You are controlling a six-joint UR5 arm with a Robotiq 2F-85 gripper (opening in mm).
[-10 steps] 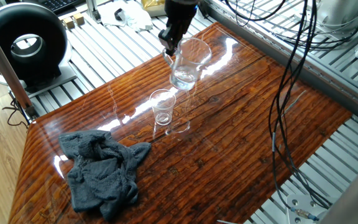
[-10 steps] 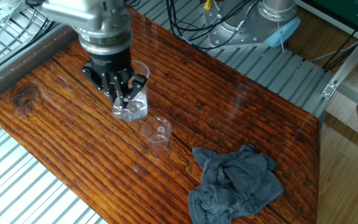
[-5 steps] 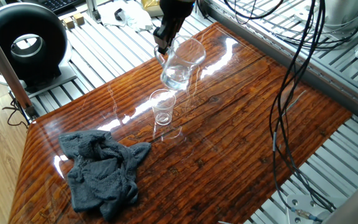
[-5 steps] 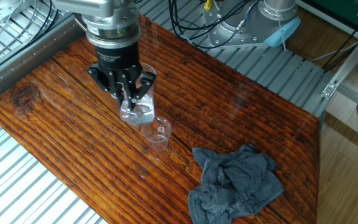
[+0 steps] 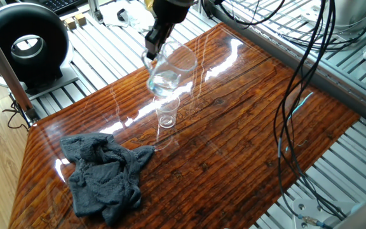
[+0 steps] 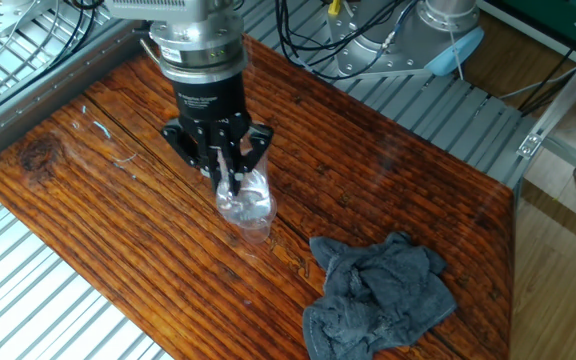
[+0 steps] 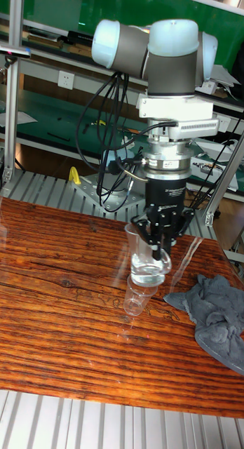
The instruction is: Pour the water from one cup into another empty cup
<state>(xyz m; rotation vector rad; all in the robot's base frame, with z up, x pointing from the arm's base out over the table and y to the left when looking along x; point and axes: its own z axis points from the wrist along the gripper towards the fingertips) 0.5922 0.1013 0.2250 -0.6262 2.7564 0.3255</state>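
The desk (image 5: 246, 127) is dark reddish wood with strong grain, lacquered so glossy it throws white glare. The mug (image 5: 168, 69) and the tumbler (image 5: 167, 112) below it are clear, smooth glass; the water (image 5: 164, 83) in the mug glints. The end effector (image 6: 230, 172) is matt black, under a brushed metal collar. Beside the tumbler lies a crumpled grey cloth (image 5: 103, 175), soft and matt.

Gripper (image 7: 163, 245) clamped on handle of glass mug (image 7: 146, 254), mug held off table (image 7: 59, 337), directly above small tumbler (image 7: 137, 294). Water (image 7: 147, 273) pooled at mug bottom. Grey cloth (image 7: 219, 309) lies at right.
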